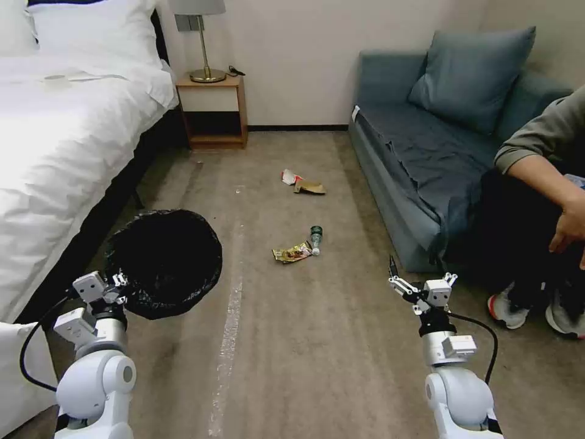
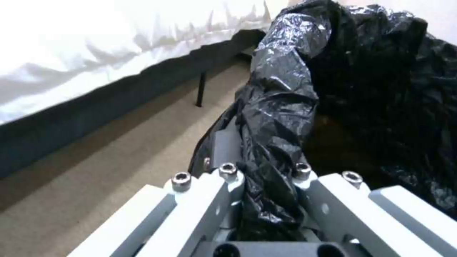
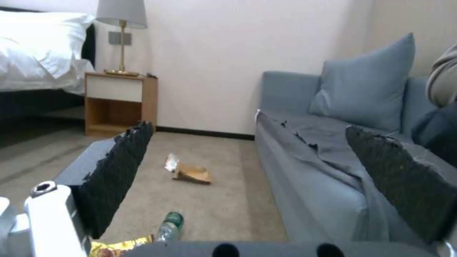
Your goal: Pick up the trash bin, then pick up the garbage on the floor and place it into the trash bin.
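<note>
Nearest the head camera, at 7 o'clock, the left pincer [image 1: 113, 286] was clenched on the bag-lined rim of the trash bin [image 1: 166, 262], apparently held off the floor beside the bed [image 1: 61, 152]. At 5 o'clock the right pincer [image 1: 420, 286] waited released, pads wide apart. Ahead at 12 o'clock lay the plastic bottle [image 1: 315, 239] touching the gold foil wrapper [image 1: 292, 252]; farther on, the red-and-white wrapper [image 1: 290, 177] and the tan paper scrap [image 1: 309, 187]. I judged it best to keep the bin level and approach the bottle squarely.

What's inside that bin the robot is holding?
Only the black bag liner shows inside the trash bin, gripped by the left gripper; its dark bottom can't be made out.
</note>
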Tool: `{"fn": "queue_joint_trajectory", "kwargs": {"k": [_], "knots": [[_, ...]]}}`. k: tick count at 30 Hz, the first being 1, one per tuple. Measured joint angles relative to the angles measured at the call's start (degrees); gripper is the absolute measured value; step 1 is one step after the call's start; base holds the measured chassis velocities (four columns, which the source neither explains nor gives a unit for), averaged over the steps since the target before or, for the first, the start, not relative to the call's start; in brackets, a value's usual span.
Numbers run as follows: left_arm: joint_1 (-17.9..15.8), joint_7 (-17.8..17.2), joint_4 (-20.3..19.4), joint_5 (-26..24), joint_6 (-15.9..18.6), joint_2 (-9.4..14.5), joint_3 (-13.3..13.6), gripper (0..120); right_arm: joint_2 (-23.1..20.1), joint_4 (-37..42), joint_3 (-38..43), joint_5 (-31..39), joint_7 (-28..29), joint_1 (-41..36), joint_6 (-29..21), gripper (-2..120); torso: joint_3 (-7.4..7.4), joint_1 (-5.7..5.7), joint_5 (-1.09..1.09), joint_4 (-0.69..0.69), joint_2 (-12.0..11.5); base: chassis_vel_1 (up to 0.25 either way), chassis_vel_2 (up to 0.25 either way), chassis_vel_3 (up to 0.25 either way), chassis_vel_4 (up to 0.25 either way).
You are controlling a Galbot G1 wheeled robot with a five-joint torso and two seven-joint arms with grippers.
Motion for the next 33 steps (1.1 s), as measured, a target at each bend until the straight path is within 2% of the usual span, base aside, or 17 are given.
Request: {"fn": "queue_joint_trajectory", "kwargs": {"k": [7, 33], "knots": [[-0.92, -0.24, 0.59, -0.56, 0.37, 0.17, 0.21, 4, -0.05, -0.15, 0.06, 0.57, -0.92, 0.14, -0.13, 100, 0.00, 0.00, 0.00, 0.00, 0.00, -0.021, 0.010, 0.028, -0.019], [-2.08, 0.02, 1.45, 0.69, 0.43, -0.02, -0.25, 4, -0.08, -0.62, 0.43, 1.92, -2.75, -0.11, -0.22, 100, 0.00, 0.00, 0.00, 0.00, 0.00, -0.086, 0.083, 0.082, -0.085]]}}
